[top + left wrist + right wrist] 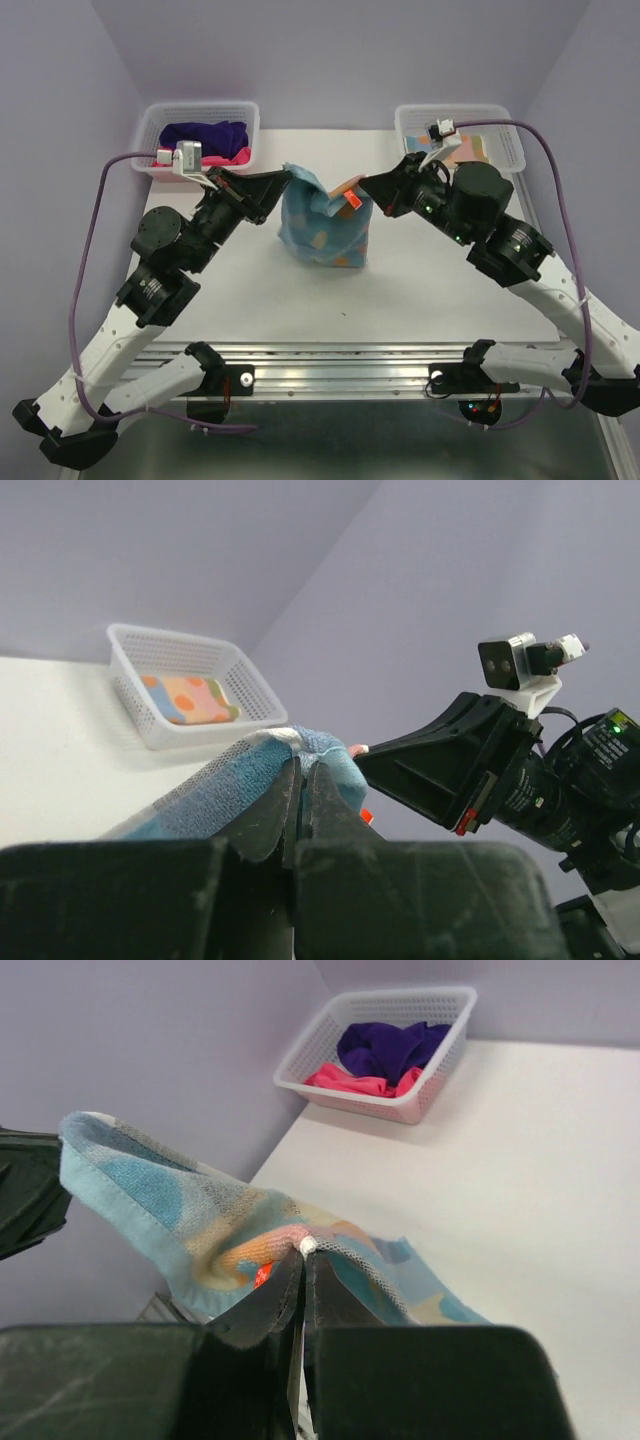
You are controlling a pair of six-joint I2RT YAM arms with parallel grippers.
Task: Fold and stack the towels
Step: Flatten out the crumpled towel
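**Fig.** Top, L-wrist and R-wrist views.

- **Table and baskets.** The white table [430, 290] carried two white mesh baskets at its far edge.
  - The L basket [200, 106] held a dark purple towel [205, 135] and a pink-red towel [238, 157], heaped and unfolded.
  - The R basket [455, 110] held one folded spotted towel [470, 150], lying flat.
- **Item in hand.** The light blue spotted towel [320, 235] was at table ctr, btwn the two arms. It hung from its upper edge, and its lower part was in the air above the table.
- **Grippers.**
  - The L gripper [287, 178] had its jaws pinched fully together on the towel's upper L corner.
  - The R gripper [362, 186] was pinched the same way on the upper R corner.
- **Orientation.**
  - The held edge ran L–R across the table and sagged a little btwn the grips.
  - The cloth dropped from that edge toward the table.
  - The long axis was hard to judge w/ the fabric bunched; the drop looked approx. as long as the held edge.
- **Step (judged).** This was the spread-out stage before this towel's first fold. The heaped pair in the L basket was not yet folded.
- **Next move (judged).**
  - The arms prob. need to part slightly to take out the sag.
  - They would then travel together to lay the cloth flat, or carry the held edge over the lower one.
  - Neither pinch should slip during this.
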